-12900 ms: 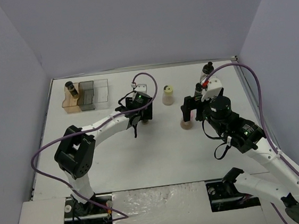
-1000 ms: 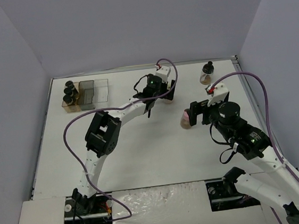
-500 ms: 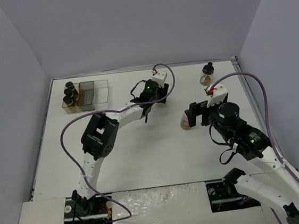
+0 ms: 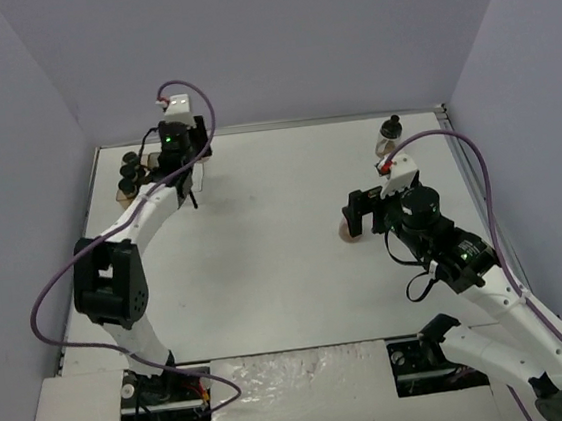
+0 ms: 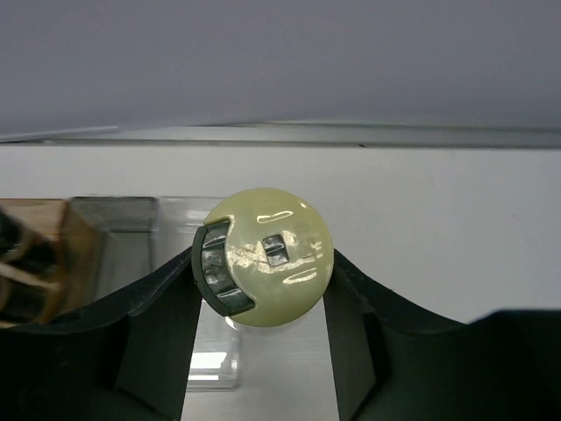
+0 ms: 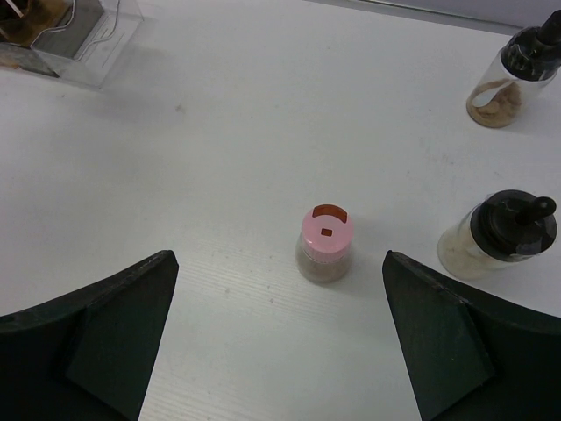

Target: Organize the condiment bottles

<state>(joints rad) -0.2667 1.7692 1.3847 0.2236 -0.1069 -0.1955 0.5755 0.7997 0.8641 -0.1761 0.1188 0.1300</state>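
My left gripper (image 4: 184, 166) is shut on the yellow-capped bottle (image 5: 267, 257), with a black finger on each side of its cap. It holds the bottle above the clear end section (image 5: 207, 368) of the tray (image 4: 122, 197), next to the grey section (image 5: 114, 241). Dark black-capped bottles (image 4: 130, 173) stand in the brown section. The pink-capped bottle (image 6: 326, 246) stands upright on the table, just ahead of my open right gripper (image 6: 279, 289) and apart from its fingers. Two clear knob-capped bottles (image 6: 508, 79) (image 6: 500, 241) stand to its right.
Grey walls close the table at the back and both sides. A raised rail (image 4: 463, 176) runs along the right edge. The left arm's purple cable (image 4: 67, 283) loops over the table's left side.
The left gripper closed on the yellow-capped bottle at the table's middle back and swung it left to the tray. The right arm shifted only slightly.
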